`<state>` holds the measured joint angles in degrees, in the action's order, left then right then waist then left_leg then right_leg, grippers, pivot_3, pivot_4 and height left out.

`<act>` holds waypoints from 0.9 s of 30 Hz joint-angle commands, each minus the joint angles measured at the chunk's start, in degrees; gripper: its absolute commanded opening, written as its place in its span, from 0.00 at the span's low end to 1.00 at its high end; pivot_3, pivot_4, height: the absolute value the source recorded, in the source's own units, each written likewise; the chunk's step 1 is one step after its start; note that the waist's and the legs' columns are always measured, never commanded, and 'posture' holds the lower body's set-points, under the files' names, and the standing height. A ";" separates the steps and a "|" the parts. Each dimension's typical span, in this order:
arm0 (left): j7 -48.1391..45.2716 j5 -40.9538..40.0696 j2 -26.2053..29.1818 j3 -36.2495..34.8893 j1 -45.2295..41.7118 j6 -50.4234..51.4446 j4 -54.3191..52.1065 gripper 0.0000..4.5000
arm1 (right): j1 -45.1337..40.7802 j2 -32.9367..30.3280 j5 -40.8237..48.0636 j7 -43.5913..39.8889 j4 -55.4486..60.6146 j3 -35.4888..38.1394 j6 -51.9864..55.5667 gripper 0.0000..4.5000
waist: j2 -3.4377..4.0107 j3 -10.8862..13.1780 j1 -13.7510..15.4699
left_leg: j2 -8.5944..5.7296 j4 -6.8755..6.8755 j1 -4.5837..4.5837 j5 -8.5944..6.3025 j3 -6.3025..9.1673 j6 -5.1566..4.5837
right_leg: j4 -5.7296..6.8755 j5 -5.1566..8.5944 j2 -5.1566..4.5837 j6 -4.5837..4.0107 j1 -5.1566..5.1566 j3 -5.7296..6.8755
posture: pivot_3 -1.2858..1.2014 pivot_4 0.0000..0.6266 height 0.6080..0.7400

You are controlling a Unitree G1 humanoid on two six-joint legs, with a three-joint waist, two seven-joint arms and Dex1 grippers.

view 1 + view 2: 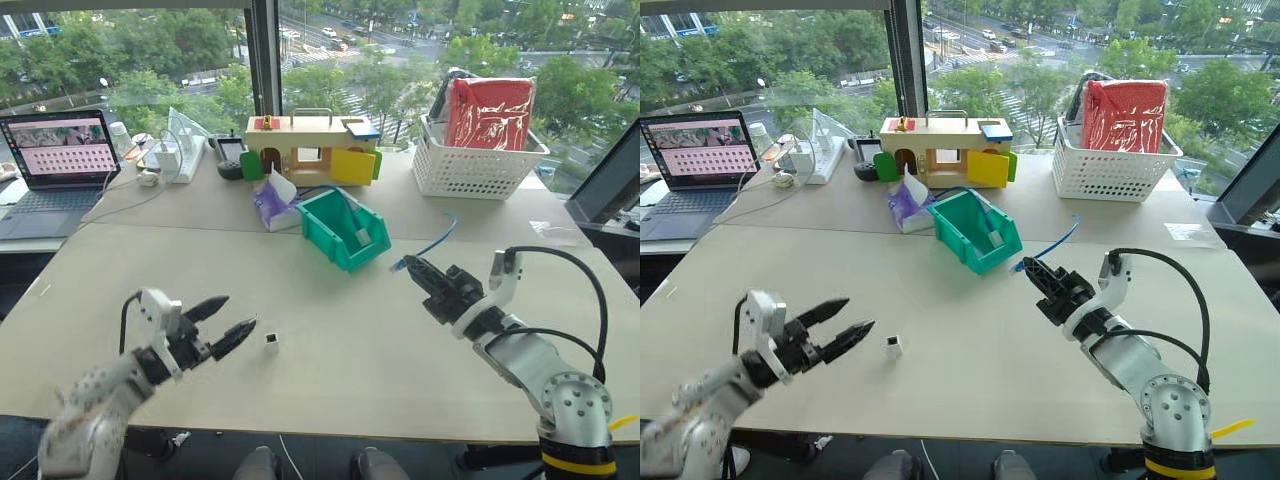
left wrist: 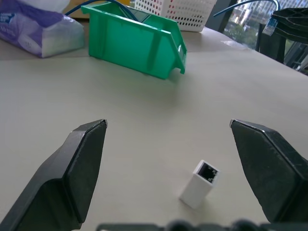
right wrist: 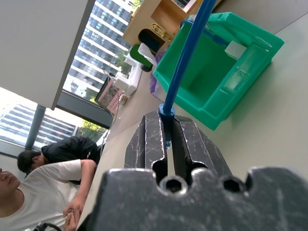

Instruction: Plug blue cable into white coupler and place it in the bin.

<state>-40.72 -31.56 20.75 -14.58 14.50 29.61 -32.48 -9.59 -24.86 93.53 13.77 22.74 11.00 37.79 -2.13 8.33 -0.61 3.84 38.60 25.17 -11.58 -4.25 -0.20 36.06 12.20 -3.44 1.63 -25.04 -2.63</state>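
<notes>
The left gripper (image 1: pixel 226 322) holds its fingers wide apart, pointing level. The right gripper (image 1: pixel 412 266) has both fingers closed on the blue cable, also level, with the wrist rolled sideways.

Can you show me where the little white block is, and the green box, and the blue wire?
white coupler (image 2: pixel 199 184), left wrist view, on its side face.
bin (image 1: pixel 324 218), left eye view, on its left wall.
blue cable (image 3: pixel 187 55), right wrist view, on the cord above the right claw.

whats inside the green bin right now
The bin holds a small white block near its front; a blue cord's end dips in at the back. Its near wall hides part of the floor.
</notes>
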 commanded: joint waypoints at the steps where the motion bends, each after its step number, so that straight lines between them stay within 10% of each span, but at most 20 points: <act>1: 5.83 3.23 -1.63 3.37 1.39 -2.37 -5.99 0.98 | -0.41 -0.48 0.93 -0.22 1.53 0.76 0.61 0.00 | 0.01 0.00 0.05 | 0.00 0.00 -0.01 0.02 0.00 -0.03 | 0.01 0.06 0.00 -0.10 0.00 0.01 | 0.52 0.24 0.94; 23: 24.92 19.96 -1.30 19.83 -6.95 8.13 -0.87 0.98 | 2.05 0.61 1.28 4.07 5.48 1.22 -1.26 0.00 | 0.03 -0.01 -0.19 | 0.00 0.00 -0.06 0.09 -0.01 -0.14 | 0.00 0.22 0.03 -0.17 0.01 -0.04 | 0.52 0.24 0.94; 27: 24.72 19.44 -2.06 20.63 -9.10 9.81 -0.43 0.76 | 2.07 1.75 0.02 3.89 5.68 1.23 -1.83 0.00 | 0.03 -0.01 -0.16 | -0.01 -0.01 -0.06 0.09 -0.01 -0.14 | 0.00 0.22 0.02 -0.16 0.01 -0.04 | 0.52 0.24 0.94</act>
<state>-16.08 -12.02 18.87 5.89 6.33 39.12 -32.52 -7.30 -23.30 93.68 18.05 26.19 11.57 37.32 -2.10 8.31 -0.77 3.84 38.59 25.12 -11.49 -4.27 -0.33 36.06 12.42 -3.42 1.47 -25.03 -2.67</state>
